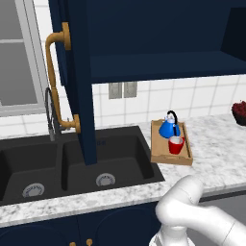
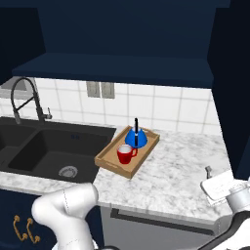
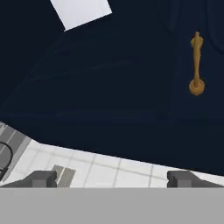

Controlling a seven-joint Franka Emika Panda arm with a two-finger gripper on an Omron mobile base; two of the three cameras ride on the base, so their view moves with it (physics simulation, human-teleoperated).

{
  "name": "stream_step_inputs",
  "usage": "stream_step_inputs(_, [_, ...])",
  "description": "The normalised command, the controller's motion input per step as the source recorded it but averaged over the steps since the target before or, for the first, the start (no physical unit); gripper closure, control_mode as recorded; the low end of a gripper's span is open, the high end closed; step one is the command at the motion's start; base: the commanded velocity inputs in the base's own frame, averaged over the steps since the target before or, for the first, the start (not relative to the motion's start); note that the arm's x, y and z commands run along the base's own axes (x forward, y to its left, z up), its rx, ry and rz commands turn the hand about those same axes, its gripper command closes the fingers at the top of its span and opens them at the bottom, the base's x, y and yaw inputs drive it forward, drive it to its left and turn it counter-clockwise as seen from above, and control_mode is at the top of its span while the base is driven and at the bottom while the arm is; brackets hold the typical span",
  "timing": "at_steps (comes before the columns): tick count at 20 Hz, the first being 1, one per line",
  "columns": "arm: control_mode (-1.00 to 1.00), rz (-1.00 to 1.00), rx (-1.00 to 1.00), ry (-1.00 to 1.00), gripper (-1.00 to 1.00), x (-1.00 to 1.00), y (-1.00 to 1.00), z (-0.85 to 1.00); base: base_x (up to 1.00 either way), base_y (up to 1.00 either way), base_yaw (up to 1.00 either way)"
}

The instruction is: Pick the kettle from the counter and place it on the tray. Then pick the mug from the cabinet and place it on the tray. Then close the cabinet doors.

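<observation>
Over on the worktop beside the black sink, the tray already carries both pieces: the kettle sits at its back end, the mug just in front of it. So both placing steps look done! What's left, by my reckoning, is the cabinet doors. One door stands swung wide open over the sink, brass handle facing out, and the cabinet shelf is bare. From the hand view, the tool has its fingers spread wide, holding nothing, looking up at a door handle.
</observation>
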Motion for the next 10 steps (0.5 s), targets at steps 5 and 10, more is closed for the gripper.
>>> stream_step_inputs(5, [-1.00, 0.06, -0.07, -0.28, -1.00, -0.24, -0.25, 0.49, 0.00, 0.00, 0.00])
stream_step_inputs(10, [-1.00, 0.07, -0.25, -0.23, -1.00, -0.28, -0.02, 0.50, 0.00, 0.00, 0.00])
